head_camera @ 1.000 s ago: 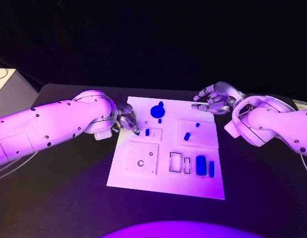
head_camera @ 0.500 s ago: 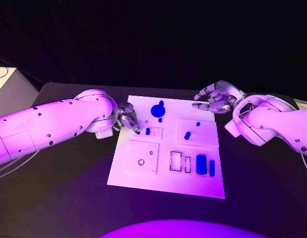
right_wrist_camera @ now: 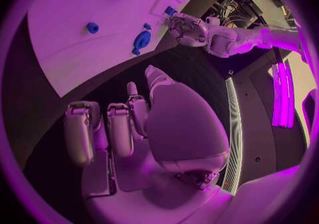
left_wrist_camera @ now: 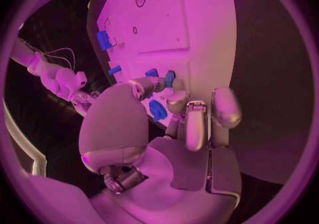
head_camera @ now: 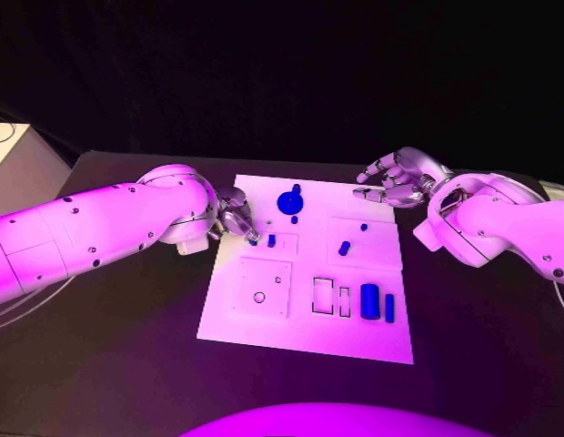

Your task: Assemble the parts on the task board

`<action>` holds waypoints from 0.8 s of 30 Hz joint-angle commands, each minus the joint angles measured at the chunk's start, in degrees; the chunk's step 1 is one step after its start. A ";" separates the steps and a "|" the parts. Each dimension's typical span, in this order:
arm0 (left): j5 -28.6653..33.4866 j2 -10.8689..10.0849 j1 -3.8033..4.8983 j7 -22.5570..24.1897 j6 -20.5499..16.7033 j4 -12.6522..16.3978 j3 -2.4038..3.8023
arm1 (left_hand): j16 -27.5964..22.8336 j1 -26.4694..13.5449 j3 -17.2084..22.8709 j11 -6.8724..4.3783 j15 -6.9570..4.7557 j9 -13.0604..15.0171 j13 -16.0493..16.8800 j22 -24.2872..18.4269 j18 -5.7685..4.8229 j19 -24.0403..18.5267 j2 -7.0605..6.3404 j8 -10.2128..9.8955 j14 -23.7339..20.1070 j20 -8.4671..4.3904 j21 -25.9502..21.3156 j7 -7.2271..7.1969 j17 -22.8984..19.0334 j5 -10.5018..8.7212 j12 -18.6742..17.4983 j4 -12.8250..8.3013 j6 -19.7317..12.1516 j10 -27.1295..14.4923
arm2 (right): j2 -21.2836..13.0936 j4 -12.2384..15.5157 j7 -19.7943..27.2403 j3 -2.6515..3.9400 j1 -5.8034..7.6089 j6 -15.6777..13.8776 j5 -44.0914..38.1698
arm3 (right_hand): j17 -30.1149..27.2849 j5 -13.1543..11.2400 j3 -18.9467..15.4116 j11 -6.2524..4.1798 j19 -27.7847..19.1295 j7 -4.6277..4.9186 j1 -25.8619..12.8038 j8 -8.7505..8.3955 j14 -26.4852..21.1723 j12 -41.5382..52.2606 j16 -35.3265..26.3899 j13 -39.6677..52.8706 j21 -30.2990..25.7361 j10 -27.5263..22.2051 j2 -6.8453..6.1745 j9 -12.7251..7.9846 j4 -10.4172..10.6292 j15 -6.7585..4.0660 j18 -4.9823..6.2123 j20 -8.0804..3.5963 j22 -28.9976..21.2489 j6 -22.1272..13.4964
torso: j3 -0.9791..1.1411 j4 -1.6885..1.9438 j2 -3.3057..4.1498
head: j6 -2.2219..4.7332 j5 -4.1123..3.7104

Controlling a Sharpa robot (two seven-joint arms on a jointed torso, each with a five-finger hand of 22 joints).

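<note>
The white rectangular task board (head_camera: pixel 311 273) lies in the middle of the black desk (head_camera: pixel 112 355), and everything else is placed from it. At its far end sits a round blue part with a stem (head_camera: pixel 290 202). A small blue peg (head_camera: pixel 272 241) stands near the board's left edge, and another small blue peg (head_camera: pixel 344 247) stands toward its right side. Close to the near right corner a thick blue cylinder (head_camera: pixel 370 302) lies beside a thinner blue bar (head_camera: pixel 389 308); to their left are rectangular outlines whose depth cannot be made out.

The left hand (head_camera: pixel 235 217) hangs at the board's left edge, beside the left peg, fingers curled downward. In the head view the arm hides most of the palm. In the left wrist view the fingertips (left_wrist_camera: pixel 174 100) hover just over the board near the round part (left_wrist_camera: pixel 157 110) and a peg (left_wrist_camera: pixel 169 78); whether they touch the peg or the board cannot be told, but a small blue peg sits between them.

The right hand (head_camera: pixel 395 180) is off the board's far right corner, over the desk, its fingers loosely bent and apart, empty in the right wrist view (right_wrist_camera: pixel 126 123).
</note>
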 commanded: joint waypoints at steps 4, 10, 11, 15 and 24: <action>0.35 0.53 -1.29 -0.72 1.98 0.14 -0.85 | 0.21 -0.35 6.39 -0.16 -0.42 7.45 0.58 0.08 -0.44 0.44 0.69 -0.03 4.31 -0.02 0.24 -1.68 8.22 -0.09 0.38 -7.39 1.41 0.76 | -0.05 0.14 0.69 0.01 -0.03 0.49 -0.35 | 9.20 0.31 0.33 -0.15 3.93 0.11 -0.44 0.25 4.46 0.17 -0.23 3.55 -0.31 -0.27 0.07 -0.05 0.13 0.30 0.87 0.23 12.07 -0.41 | -0.05 0.05 -0.02 | -0.05 -0.05; 0.35 0.44 -1.31 -0.68 1.92 0.27 -0.86 | 0.21 -1.18 4.74 -0.30 -0.54 7.43 0.59 0.12 -0.47 0.49 0.47 -0.29 4.31 -0.16 0.16 -1.91 8.25 -0.31 0.29 -6.77 1.45 0.85 | -0.09 0.14 0.72 0.01 -0.03 0.45 -0.35 | 9.11 0.35 0.38 -0.15 3.90 0.11 -0.43 0.25 4.44 0.08 -0.28 3.46 -0.40 -0.34 0.04 -0.06 0.12 0.30 0.89 0.23 12.02 -0.41 | -0.06 0.00 -0.01 | -0.05 -0.04; 0.34 0.43 -1.31 -0.67 1.92 0.29 -0.86 | 0.22 -1.43 4.12 -0.35 -0.57 7.41 0.62 0.09 -0.46 0.48 0.38 -0.36 4.31 -0.21 0.12 -2.02 8.28 -0.39 0.29 -6.55 1.50 0.89 | -0.09 0.14 0.72 0.01 -0.03 0.45 -0.35 | 9.11 0.35 0.38 -0.15 3.90 0.11 -0.43 0.25 4.44 0.08 -0.28 3.46 -0.40 -0.34 0.04 -0.06 0.12 0.30 0.89 0.23 12.02 -0.41 | -0.05 0.01 -0.02 | -0.06 -0.05; 0.33 0.35 -1.33 -0.67 1.88 0.29 -0.86 | 0.22 -1.62 3.42 -0.43 -0.64 7.39 0.74 0.09 -0.47 0.49 0.20 -0.46 4.31 -0.24 0.08 -2.10 8.29 -0.46 0.33 -6.37 1.54 0.94 | -0.10 0.14 0.74 0.01 -0.03 0.44 -0.35 | 9.11 0.35 0.38 -0.15 3.90 0.11 -0.43 0.25 4.44 0.08 -0.28 3.46 -0.40 -0.34 0.04 -0.06 0.12 0.30 0.89 0.23 12.02 -0.41 | -0.07 0.04 -0.01 | -0.05 -0.09; -0.05 0.15 -1.34 -0.63 1.49 0.24 -0.87 | 0.14 -2.72 -0.76 -0.67 -0.84 7.21 0.47 -0.16 -0.46 0.41 -0.26 -0.98 4.27 -0.45 -0.23 -2.46 8.21 -0.91 0.13 -4.56 2.02 0.51 | -0.21 0.16 0.79 0.01 -0.03 0.46 -0.35 | 9.07 0.45 0.46 -0.15 3.85 0.11 -0.43 0.24 4.43 0.02 -0.31 3.41 -0.51 -0.39 0.01 -0.08 0.10 0.30 0.92 0.23 11.95 -0.43 | -0.12 0.04 -0.03 | -0.18 -0.15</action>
